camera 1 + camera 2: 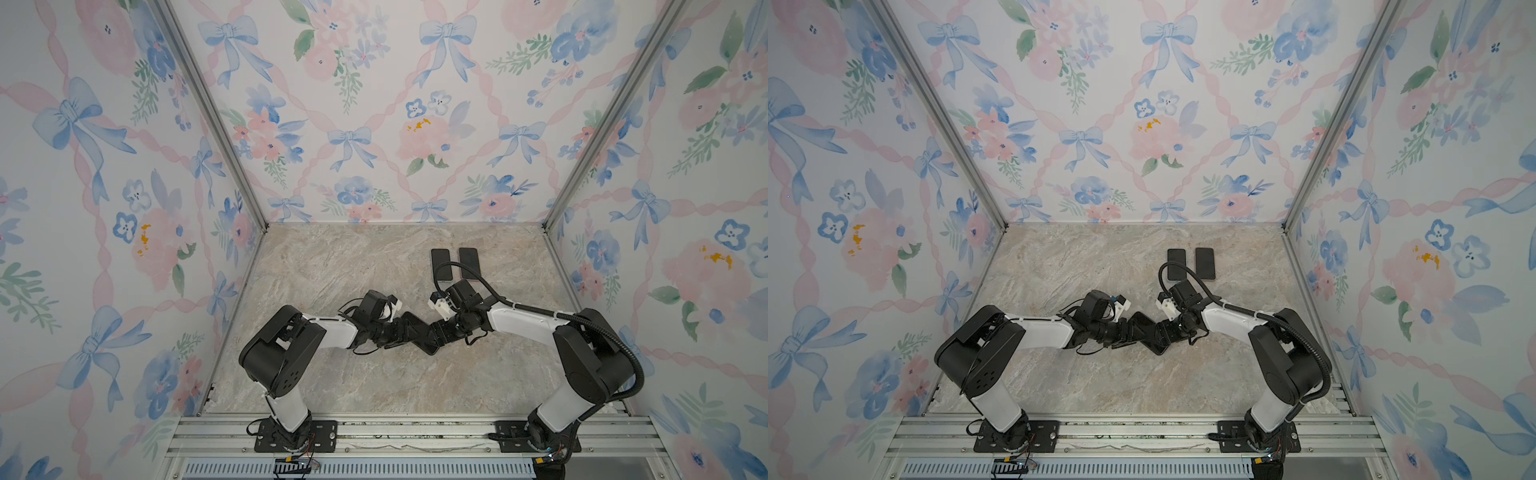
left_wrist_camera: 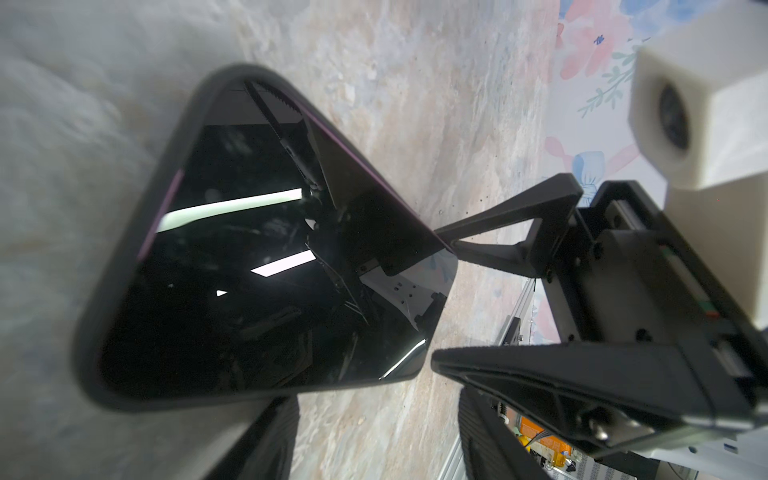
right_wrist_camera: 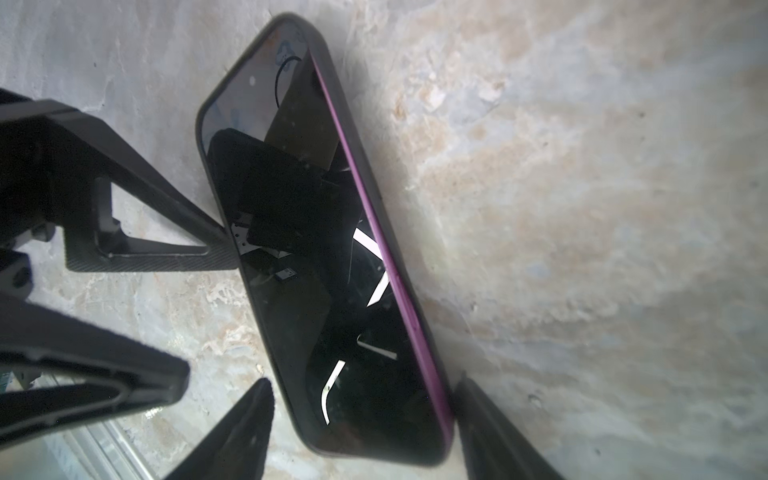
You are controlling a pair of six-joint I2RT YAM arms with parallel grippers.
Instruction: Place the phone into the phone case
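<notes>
Phone point(image 1: 417, 332): on table point(image 1: 332, 270), centre, in dark case point(image 2: 124, 270) — purple edge showing.
Left gripper point(image 3: 203, 311): jaws spread, one tip on phone's side.
Right gripper point(image 3: 363, 386): jaws astride phone's end — grip unclear.

left arm point(image 1: 1038, 330), right arm point(image 1: 1225, 320), dark phone point(image 1: 1144, 328) between, marble table point(image 1: 1059, 270)

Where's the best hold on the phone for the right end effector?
Pinch its two long edges near the short end facing that arm, coming in along its length. The phone looks flat on the table, too thin to grab otherwise, and the right end effector straddles that end.
</notes>
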